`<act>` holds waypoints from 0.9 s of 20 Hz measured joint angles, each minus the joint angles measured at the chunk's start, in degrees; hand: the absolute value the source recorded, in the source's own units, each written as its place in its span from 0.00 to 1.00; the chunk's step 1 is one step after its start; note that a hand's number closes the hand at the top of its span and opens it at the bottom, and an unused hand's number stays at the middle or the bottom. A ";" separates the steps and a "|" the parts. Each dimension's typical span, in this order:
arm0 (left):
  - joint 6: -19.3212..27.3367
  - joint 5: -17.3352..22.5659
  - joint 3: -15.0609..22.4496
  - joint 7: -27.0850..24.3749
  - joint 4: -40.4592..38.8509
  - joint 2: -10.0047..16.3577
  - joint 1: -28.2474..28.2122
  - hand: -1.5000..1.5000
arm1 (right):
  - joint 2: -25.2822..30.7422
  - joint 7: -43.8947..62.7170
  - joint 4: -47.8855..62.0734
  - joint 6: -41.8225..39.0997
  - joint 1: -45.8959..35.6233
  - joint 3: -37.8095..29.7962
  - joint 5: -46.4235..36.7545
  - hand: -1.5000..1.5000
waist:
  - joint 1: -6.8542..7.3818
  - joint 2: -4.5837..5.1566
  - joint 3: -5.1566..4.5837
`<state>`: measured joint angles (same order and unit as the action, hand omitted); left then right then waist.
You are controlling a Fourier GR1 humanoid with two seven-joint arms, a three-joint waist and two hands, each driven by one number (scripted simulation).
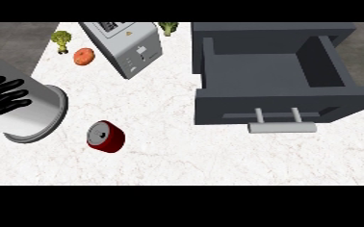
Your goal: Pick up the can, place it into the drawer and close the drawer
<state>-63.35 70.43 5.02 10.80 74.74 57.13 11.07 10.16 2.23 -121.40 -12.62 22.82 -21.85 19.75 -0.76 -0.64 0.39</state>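
Note:
A red can with a silver top stands upright on the white marble counter, left of centre. The dark grey drawer stands pulled open at the right. Its inside looks bare, and its pale handle faces the near side. My left hand shows at the far left edge, black fingers relaxed and holding nothing, in front of a thick grey cylinder. It is up and to the left of the can, not touching it. My right hand does not show.
A grey box-shaped appliance lies at an angle at the back. To its left are an orange fruit and a broccoli floret; another floret is to its right. Bare counter lies between can and drawer.

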 measured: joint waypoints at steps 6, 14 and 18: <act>1.76 0.22 2.71 3.46 0.52 -3.89 2.44 0.00 | -0.07 1.03 -0.90 -1.83 1.19 -3.13 2.51 0.00 | 0.11 0.33 -0.19; 5.11 -10.81 1.73 4.81 1.85 -14.97 2.98 0.00 | -0.75 0.16 0.22 -5.61 2.24 -6.70 3.74 0.00 | 0.29 0.56 -0.36; 4.88 -17.15 0.24 4.40 0.73 -19.73 2.54 0.00 | -1.59 -0.33 0.67 -7.52 2.56 -8.33 4.01 0.00 | 0.33 0.59 -0.39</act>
<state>-58.47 53.27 5.26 15.20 75.47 37.40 13.61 8.57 1.90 -120.73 -20.14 25.38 -30.18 23.77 -0.43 -0.05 -0.01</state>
